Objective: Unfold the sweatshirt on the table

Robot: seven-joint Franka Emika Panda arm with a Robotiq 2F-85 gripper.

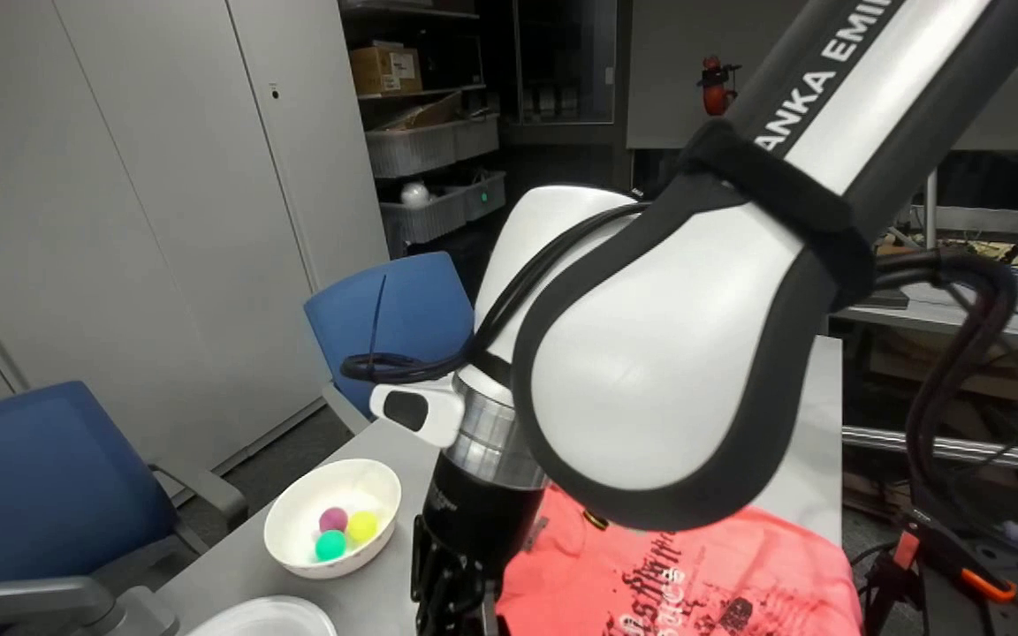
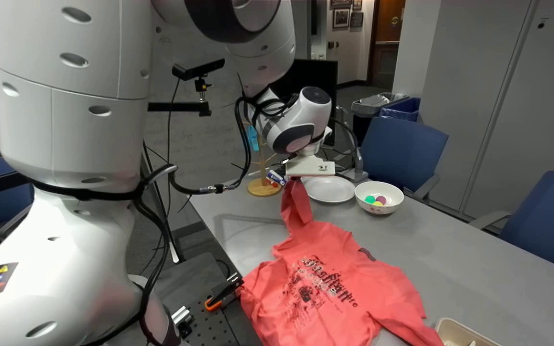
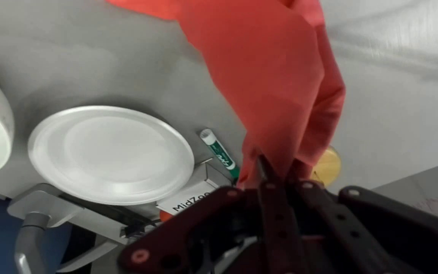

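Note:
Coral with dark and white lettering, the sweatshirt [image 2: 325, 288] lies mostly spread, with wrinkles, on the light grey table [image 2: 455, 259]. One sleeve rises off the tabletop toward the far end. In the wrist view, that raised part of the sweatshirt [image 3: 257, 68] runs into my gripper [image 3: 280, 173], whose jaws are shut on the cloth. Fabric partly covers the fingertips there. A white plate-like part on the wrist hides the jaws in an exterior view, while the lower frame edge cuts off the gripper [image 1: 460, 587] elsewhere.
Close to the lifted sleeve are a white plate [image 2: 329, 190], a green marker [image 3: 219, 149], a white box [image 3: 188, 196] and a round wooden base [image 2: 263, 190]. A white bowl [image 2: 378, 209] holds three balls. A beige bin [image 2: 462, 331] stands near the other sleeve.

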